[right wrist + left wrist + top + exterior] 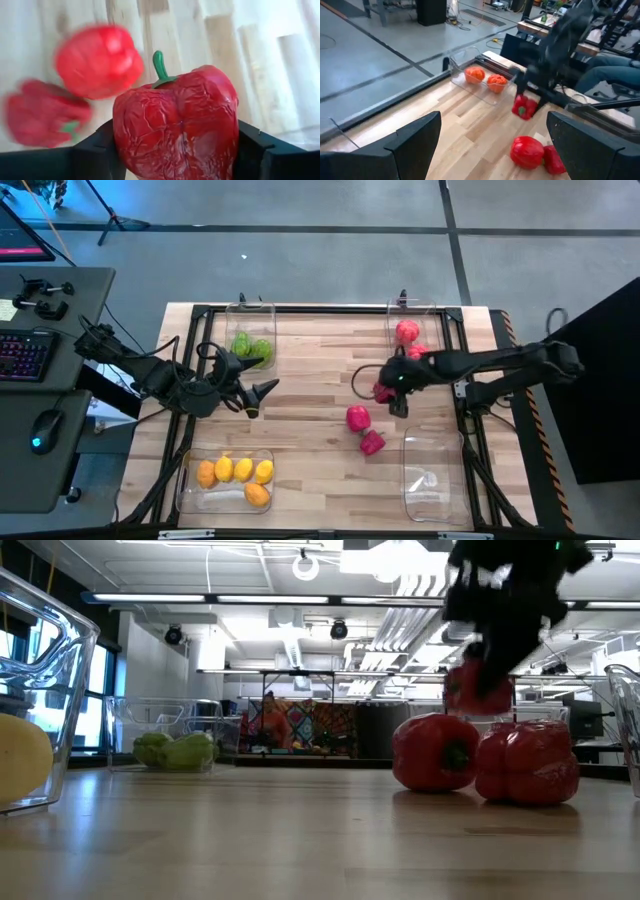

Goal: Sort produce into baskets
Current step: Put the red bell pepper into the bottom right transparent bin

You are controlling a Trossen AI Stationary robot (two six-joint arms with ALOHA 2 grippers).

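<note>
My right gripper (pixel 388 392) is shut on a red pepper (pixel 175 125) above the table's middle right, and the pepper also shows in the low view (pixel 478 690). Two more red peppers (pixel 358 418) (pixel 372 443) lie on the table just nearer. My left gripper (pixel 255 392) is open and empty at the middle left, beside the far-left clear basket (pixel 250 315) that holds green pieces. The far-right basket (pixel 432 315) holds red pieces. The near-left basket (pixel 190 480) holds yellow and orange pieces. My right gripper pinches the red pepper by two opposite sides of its body (pixel 122 145), one finger (pixel 95 152) on each side. The fingers come from above, pointing down. The pepper is lifted clear of the table (pixel 478 690), and its green stem (pixel 159 65) points away from the wrist.
A clear basket (pixel 432 475) with no produce in it stands at the near right. Bare wooden table lies between the two arms and along the middle. A desk with a keyboard and mouse (pixel 30 360) stands left of the table.
</note>
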